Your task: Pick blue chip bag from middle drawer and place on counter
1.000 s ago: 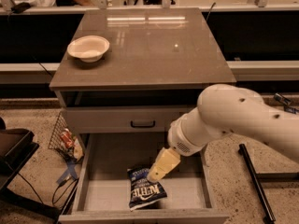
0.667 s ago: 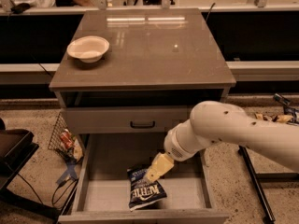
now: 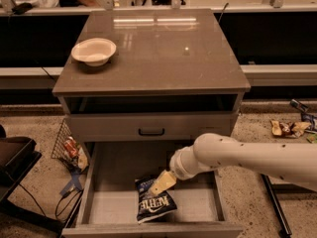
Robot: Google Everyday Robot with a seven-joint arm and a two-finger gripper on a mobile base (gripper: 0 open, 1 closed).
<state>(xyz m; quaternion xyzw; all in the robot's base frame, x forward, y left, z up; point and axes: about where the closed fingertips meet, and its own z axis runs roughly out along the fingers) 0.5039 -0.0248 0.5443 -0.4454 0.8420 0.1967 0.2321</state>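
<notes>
1. Over the last second the arm has come lower and further left. The claw is now over the far edge of the blue chip bag; I cannot confirm contact.
2. I cannot tell how the claw is set.
3. The bag has not moved and lies flat in the near part of the open middle drawer.
4. Judgement: the approach is nearly complete, while the grasp and the transfer to the desk are outstanding.

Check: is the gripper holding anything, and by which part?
Cannot tell. The gripper is at the top edge of the bag, which lies on the drawer floor; a grip isn't visible.
</notes>
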